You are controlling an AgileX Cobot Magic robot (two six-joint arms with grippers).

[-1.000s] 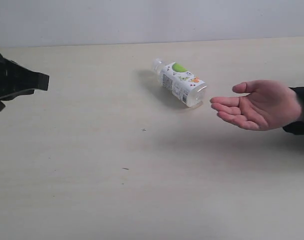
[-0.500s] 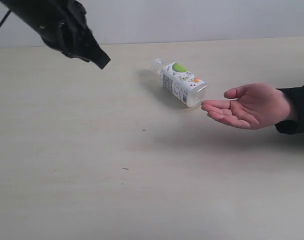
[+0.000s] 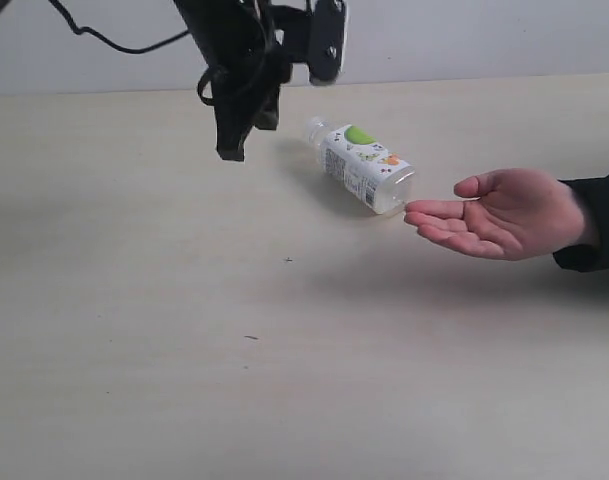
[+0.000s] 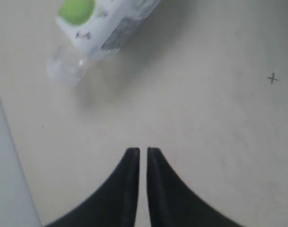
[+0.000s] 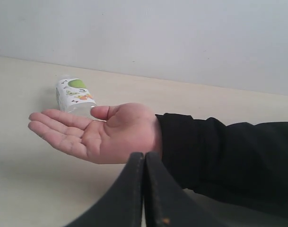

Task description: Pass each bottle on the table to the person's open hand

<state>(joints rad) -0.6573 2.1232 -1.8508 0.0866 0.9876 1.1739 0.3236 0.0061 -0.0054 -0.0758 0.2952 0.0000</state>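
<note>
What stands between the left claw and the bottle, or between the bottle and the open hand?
Nothing visible does. The left claw hangs above the bare table, beside the cap end of the lying bottle, with only air between them. The base of the bottle lies just short of the open hand.

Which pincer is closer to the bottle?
Left. The left pincer hangs near the cap end of the bottle; the right pincer is farther off, with the person's hand between it and the bottle.

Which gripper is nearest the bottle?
The left gripper, slightly open, hanging by the bottle's cap end. The right gripper, shut, sits in front of the person's hand, which lies between it and the bottle.
</note>
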